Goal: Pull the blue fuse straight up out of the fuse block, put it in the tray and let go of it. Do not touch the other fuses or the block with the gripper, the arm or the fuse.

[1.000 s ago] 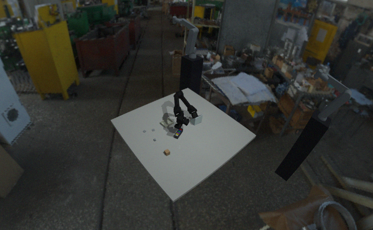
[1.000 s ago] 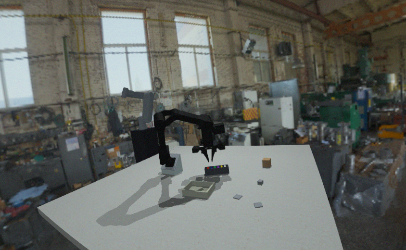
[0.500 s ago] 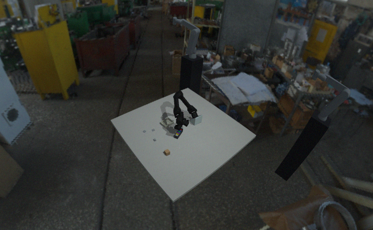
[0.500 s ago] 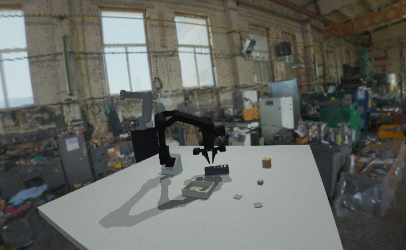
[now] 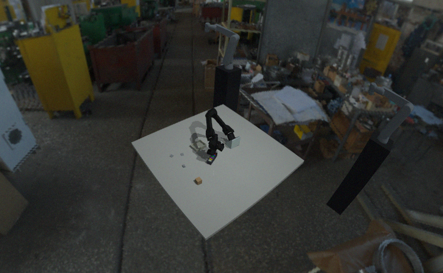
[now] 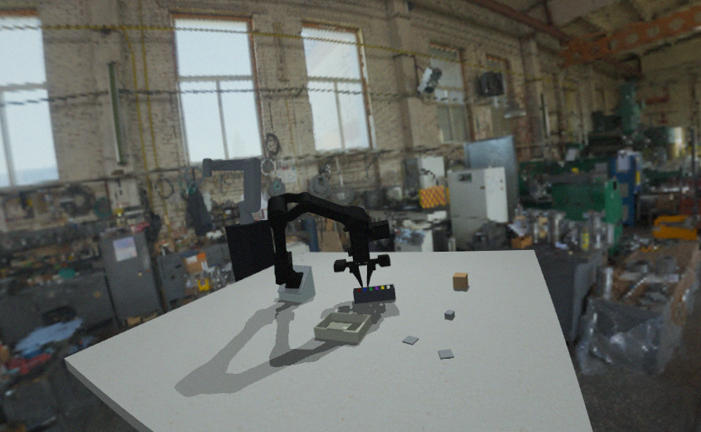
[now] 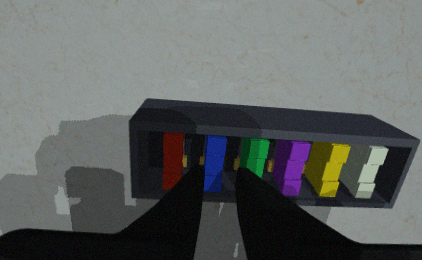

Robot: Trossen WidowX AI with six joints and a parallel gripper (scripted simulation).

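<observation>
The fingers stand narrowly parted, holding nothing, straddling the blue fuse. It looks small, rigid and light; grip its upper flanks, clear of the red fuse and green fuse.

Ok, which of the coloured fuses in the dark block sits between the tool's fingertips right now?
The blue fuse, second from the left between red and green; the tool's tips straddle it alone.
</observation>
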